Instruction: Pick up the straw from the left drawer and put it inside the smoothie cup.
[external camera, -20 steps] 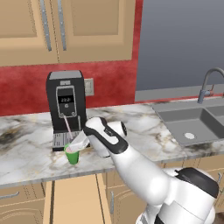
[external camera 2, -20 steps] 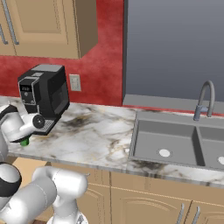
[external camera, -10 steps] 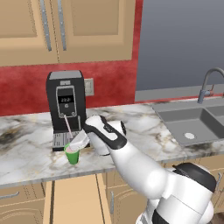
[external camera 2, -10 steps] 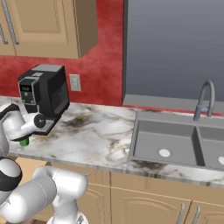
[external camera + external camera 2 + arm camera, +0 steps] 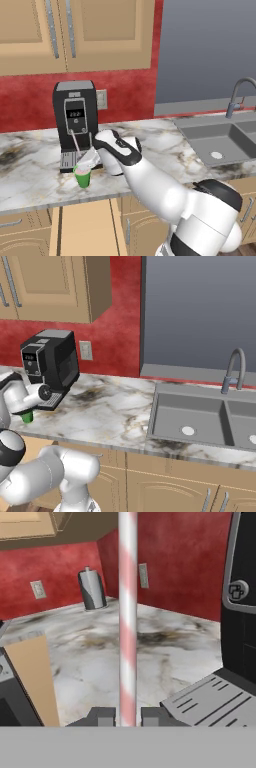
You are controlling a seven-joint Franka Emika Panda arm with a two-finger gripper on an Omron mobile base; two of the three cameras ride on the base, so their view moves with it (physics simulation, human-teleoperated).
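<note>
**Hand view: straw pinched between the fingertips, above the cup**

Hand view puts the thin pink-and-white striped straw straight up the middle of your picture, its lower end clamped between the two small dark fingertips. You can read the two-finger gripper as closed on the straw, a tip touching it on each side. Behind it lies the grey-veined marble counter, a red back wall, a grey cylindrical canister near the corner, and the black coffee machine with its ribbed grey drip tray at your right.

Left base view shows you the gripper hanging just above the small green tapered cup of pink smoothie, which stands on the counter just in front of the coffee machine's tray. The straw rises from the gripper at a slight tilt, crossing the machine's front. You cannot tell from here whether the straw's lower end reaches into the cup; the gripper hides it.

At the bottom of that view the light wooden left drawer stands pulled open under the counter edge, tan bottom showing.

Right base view gives you the cup as a green sliver behind the white wrist at far left, beside the coffee machine. The steel sink and tap sit well apart, to the right.
</note>
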